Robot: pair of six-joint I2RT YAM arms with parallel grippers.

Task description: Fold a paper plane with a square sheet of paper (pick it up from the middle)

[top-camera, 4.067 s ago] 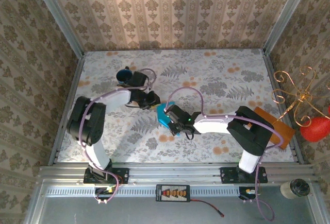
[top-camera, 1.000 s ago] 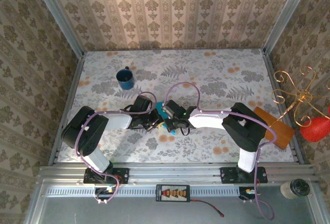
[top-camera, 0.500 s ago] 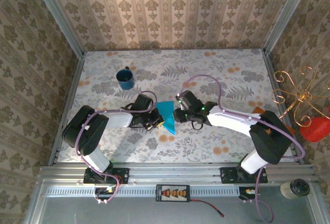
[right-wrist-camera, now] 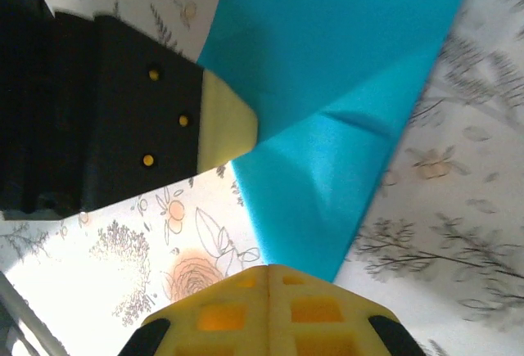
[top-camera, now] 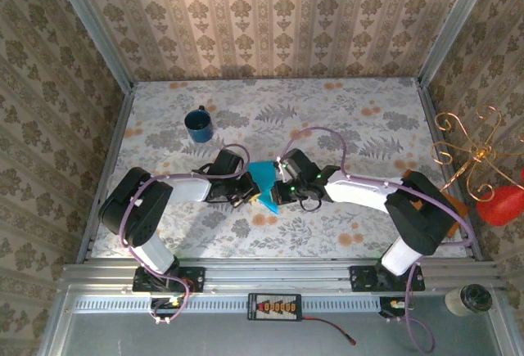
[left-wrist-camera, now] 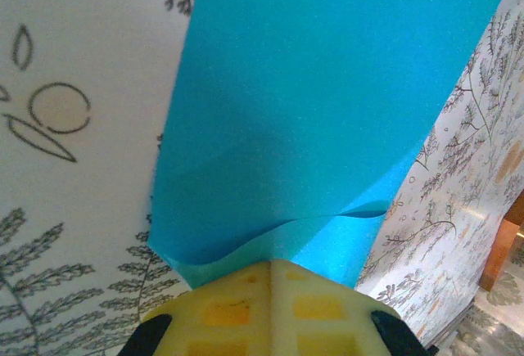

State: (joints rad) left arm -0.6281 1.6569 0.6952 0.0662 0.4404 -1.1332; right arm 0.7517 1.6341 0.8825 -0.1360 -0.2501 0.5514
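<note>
Floral-print tabletop (top-camera: 368, 127) under creased, pointed turquoise paper (top-camera: 264, 178)

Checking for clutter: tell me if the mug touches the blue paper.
No, the mug stands well apart from the paper, with bare tabletop between them.

The left gripper (left-wrist-camera: 270, 268) sat at the bottom edge, its two yellow pads (left-wrist-camera: 221, 311) pressed together along a thin centre seam. The lower edge of the folded turquoise-blue paper (left-wrist-camera: 327, 102) was pinched at their tips. From there the paper rose away and widened toward the top, covering most of the middle. It lay in at least two layers: an upper flap ended in a wavy edge just above the pads and curled up slightly at the right. The floral table cover (left-wrist-camera: 74, 168) showed on both sides of the paper. Part of an orange-brown board (left-wrist-camera: 501, 245) stood well apart at the right edge.
</note>
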